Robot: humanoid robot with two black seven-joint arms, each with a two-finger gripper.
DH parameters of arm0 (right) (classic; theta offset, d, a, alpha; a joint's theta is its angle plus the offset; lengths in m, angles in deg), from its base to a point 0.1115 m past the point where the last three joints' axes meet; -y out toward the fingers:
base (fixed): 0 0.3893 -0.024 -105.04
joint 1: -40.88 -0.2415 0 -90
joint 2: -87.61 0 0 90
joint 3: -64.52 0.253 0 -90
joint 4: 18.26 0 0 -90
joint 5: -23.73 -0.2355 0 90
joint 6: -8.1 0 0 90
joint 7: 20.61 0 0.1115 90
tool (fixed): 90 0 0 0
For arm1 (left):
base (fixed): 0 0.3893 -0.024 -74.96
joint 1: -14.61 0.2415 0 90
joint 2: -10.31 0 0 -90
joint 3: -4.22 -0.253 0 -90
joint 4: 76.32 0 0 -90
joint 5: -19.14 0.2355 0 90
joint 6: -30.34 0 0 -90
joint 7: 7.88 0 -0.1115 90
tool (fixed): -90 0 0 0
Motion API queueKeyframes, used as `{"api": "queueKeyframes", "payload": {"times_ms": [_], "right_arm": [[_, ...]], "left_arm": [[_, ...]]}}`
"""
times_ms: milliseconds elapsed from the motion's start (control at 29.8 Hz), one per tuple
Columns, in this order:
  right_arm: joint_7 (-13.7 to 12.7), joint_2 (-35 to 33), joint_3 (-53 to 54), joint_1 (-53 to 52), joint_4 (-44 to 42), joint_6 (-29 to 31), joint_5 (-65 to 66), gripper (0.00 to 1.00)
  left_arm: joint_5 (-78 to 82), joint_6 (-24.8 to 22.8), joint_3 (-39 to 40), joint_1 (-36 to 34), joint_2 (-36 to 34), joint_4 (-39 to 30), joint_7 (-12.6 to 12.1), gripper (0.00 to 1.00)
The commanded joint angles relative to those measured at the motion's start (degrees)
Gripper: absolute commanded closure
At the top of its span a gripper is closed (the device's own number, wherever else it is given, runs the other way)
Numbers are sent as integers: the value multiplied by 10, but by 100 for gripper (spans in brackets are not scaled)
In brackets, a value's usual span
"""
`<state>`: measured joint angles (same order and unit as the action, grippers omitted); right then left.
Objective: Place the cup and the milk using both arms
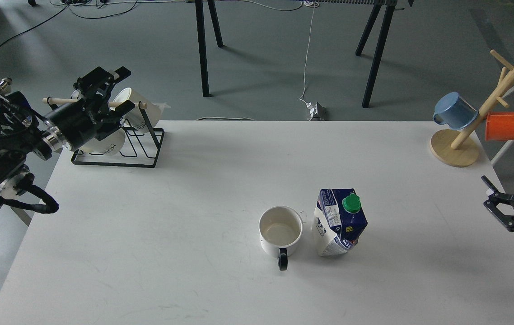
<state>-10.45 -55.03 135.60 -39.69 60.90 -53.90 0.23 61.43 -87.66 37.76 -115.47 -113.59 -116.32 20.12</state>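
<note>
Near the front middle of the counter [148, 234], the cup [280, 231] and the milk [341, 222] are standing upright just beside each other, handle toward me, neither gripped, so I'm judging both placements done. My left end effector [109, 94] is hovering far left with fingers spread, empty, in front of the wire rack [142, 151] holding lettered white jugs [134, 104]. My right end effector [500, 208] is sitting at the right edge, fingers parted, holding nothing. The wooden mug tree [464, 135] is carrying a blue mug [455, 111] and an orange mug [504, 126], well apart. Nothing is blocking the pair.

Black jointed arms, silver rings, white lettering, black cables
</note>
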Motion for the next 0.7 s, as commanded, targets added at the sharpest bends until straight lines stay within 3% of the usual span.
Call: {"api": "queueKeyframes", "payload": {"times_ms": [0, 235, 670], "right_arm": [[-1, 1, -33, -90, -62, 0, 3, 3], [0, 23, -166, -247, -154, 0, 4, 3], [1, 90, -172, -249, -211, 0, 4, 3]], "left_arm": [[-8, 0, 1, 4, -15, -4, 0, 1], [-10, 0, 2, 17, -26, -6, 0, 1], [-11, 0, 27, 18, -26, -6, 0, 1]]}}
